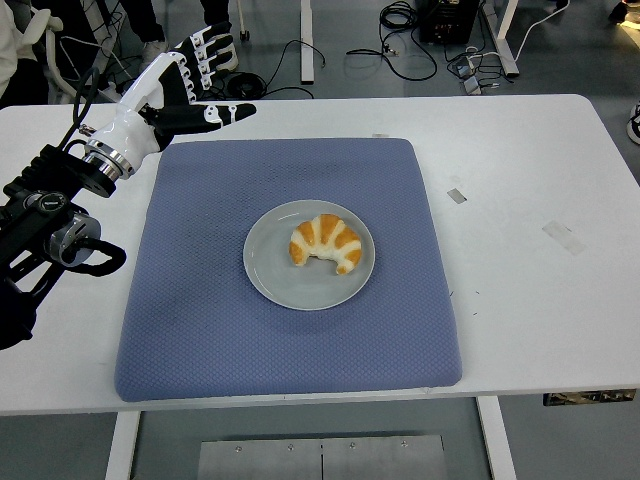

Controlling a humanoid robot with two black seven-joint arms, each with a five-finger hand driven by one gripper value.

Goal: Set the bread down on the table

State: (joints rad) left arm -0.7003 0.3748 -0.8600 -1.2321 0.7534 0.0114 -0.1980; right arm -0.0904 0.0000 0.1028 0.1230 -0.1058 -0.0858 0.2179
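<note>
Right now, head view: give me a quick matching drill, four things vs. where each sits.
Things:
1. croissant
2. grey plate
3. blue mat
4. left hand

Places:
A. on the white table
B. above the mat's far left corner, fingers spread
C. on the plate
D. middle of the mat

Pairs: 1-C, 2-D, 3-A, 4-B

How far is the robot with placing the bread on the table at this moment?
Nothing looks done yet: the croissant lies on the grey plate, in the middle of the blue mat. In hand: the left hand hovers open over the mat's far left corner, well apart from the bread. Left: reach the croissant, grasp it, and set it on the white table.
</note>
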